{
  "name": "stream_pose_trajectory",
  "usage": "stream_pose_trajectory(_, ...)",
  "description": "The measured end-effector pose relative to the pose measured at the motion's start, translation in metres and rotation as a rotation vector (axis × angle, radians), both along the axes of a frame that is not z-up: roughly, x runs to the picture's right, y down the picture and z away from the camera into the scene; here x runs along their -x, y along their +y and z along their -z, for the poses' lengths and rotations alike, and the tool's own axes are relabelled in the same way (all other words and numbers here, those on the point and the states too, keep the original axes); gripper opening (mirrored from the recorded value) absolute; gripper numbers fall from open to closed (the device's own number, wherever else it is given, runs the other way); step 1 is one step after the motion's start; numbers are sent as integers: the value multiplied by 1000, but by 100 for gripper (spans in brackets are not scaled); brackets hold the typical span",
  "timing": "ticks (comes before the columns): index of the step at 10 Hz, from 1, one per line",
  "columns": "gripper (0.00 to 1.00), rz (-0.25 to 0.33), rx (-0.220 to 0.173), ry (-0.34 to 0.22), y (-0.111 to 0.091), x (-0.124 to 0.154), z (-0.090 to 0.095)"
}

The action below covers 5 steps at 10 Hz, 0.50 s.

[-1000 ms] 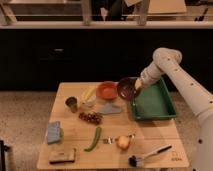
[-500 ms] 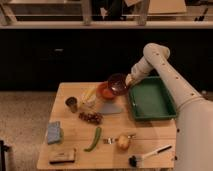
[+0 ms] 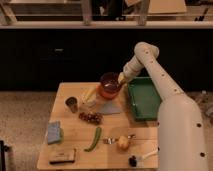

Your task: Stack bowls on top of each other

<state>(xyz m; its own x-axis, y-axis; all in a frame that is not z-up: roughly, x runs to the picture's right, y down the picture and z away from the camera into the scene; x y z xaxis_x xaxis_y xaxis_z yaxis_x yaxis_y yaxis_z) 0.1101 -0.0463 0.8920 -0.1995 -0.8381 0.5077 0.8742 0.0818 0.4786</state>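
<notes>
Maroon bowl (image 3: 110,80) above orange bowl (image 3: 108,91), its rim in the closed end effector (image 3: 121,78).

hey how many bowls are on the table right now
2: a maroon bowl at the gripper, sitting over the orange bowl at the table's back edge. None seem hidden.

Near frame centre, the gripper (image 3: 120,79) holds the maroon bowl (image 3: 109,80) tilted directly above the orange bowl (image 3: 108,92) on the desk (image 3: 75,142), beside the green tray (image 3: 145,97).
</notes>
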Motion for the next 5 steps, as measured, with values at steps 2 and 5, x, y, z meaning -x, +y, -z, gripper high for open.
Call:
stream_pose_trajectory(2, 0, -29, 25, -9, -3, 1, -14)
stream_pose_trajectory(5, 0, -44, 55, -22, -3, 8, -27)
